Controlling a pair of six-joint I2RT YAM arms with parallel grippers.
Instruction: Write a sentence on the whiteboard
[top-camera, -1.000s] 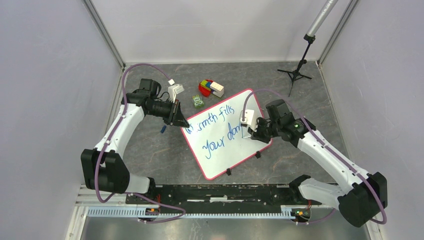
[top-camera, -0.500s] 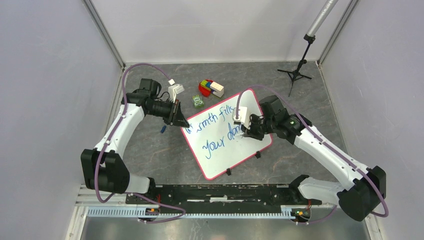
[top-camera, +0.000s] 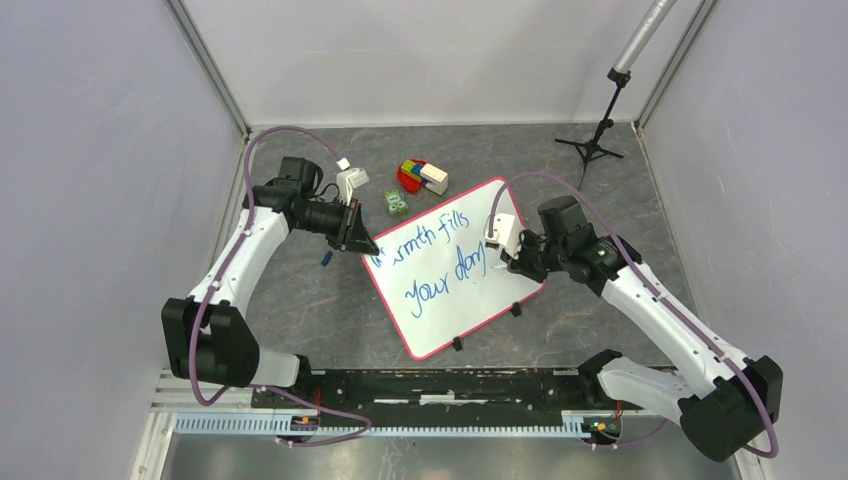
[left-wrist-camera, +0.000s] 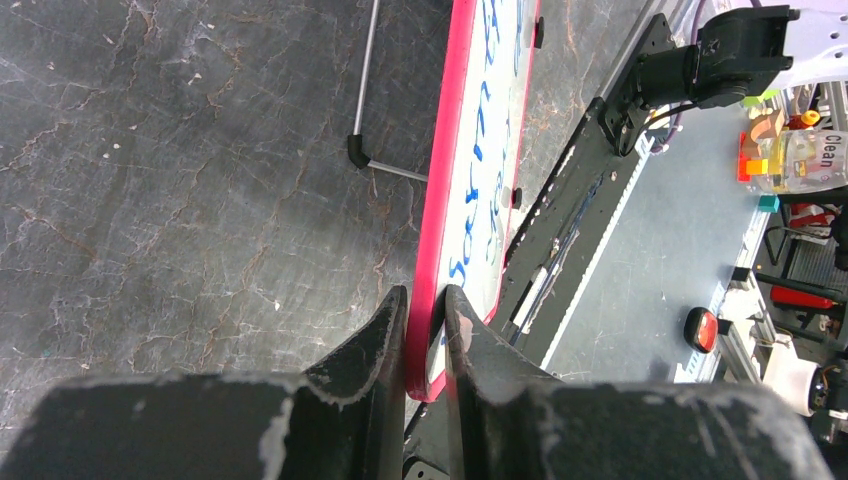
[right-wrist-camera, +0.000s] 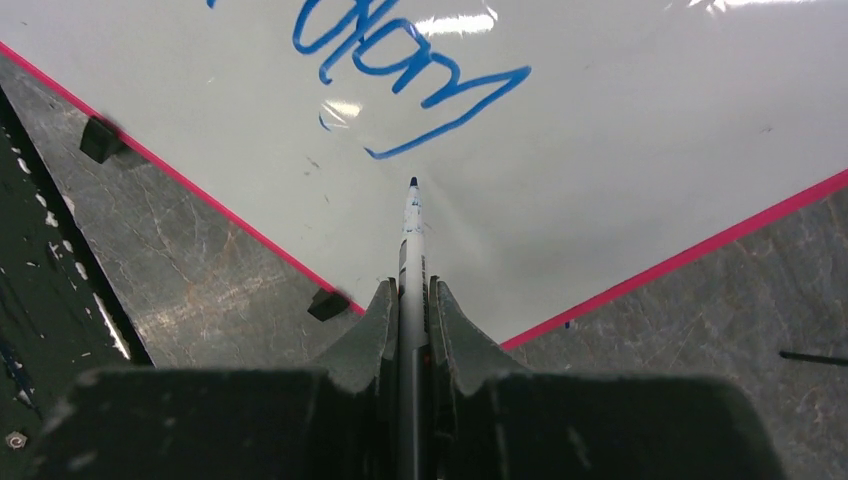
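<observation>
Top external view.

1. Whiteboard (top-camera: 462, 312): rests on the grey table (top-camera: 300, 300), turned cornerwise, with a pink rim all round.
2. Sentence (top-camera: 430, 240): blue handwriting in two slanted lines across the whiteboard. The upper line ends in "fills" and the lower reads "your day". The first letters of the upper line are partly covered by the left claw.
3. Clips (top-camera: 516, 309): two small black ones on the whiteboard's near right edge.
4. Left claw (top-camera: 362, 245): at the whiteboard's left corner. This view does not show its grip.
5. Right claw (top-camera: 505, 262): over the whiteboard's right part, just past the end of "day". The marker is too small to make out from above.

Left wrist view adds: the two fingers (left-wrist-camera: 385, 330) are pinched on the pink rim, one on each side, at the whiteboard's corner. The lettering runs away edge-on. A thin metal rod (left-wrist-camera: 365, 90) lies on the table and meets the whiteboard's rim.

Right wrist view adds: the marker (right-wrist-camera: 410, 240) is gripped tight between the right claw's fingers. Its dark tip points at bare white just below the tail of the "y". Whether the tip touches the surface cannot be told.

Beyond the whiteboard, top external view only:
- Toy blocks (top-camera: 420, 177), red, blue, yellow and white, just past the far edge.
- A small green packet (top-camera: 397, 204), nearer the far left edge.
- A black tripod (top-camera: 597, 140), well apart past the far right corner.
</observation>
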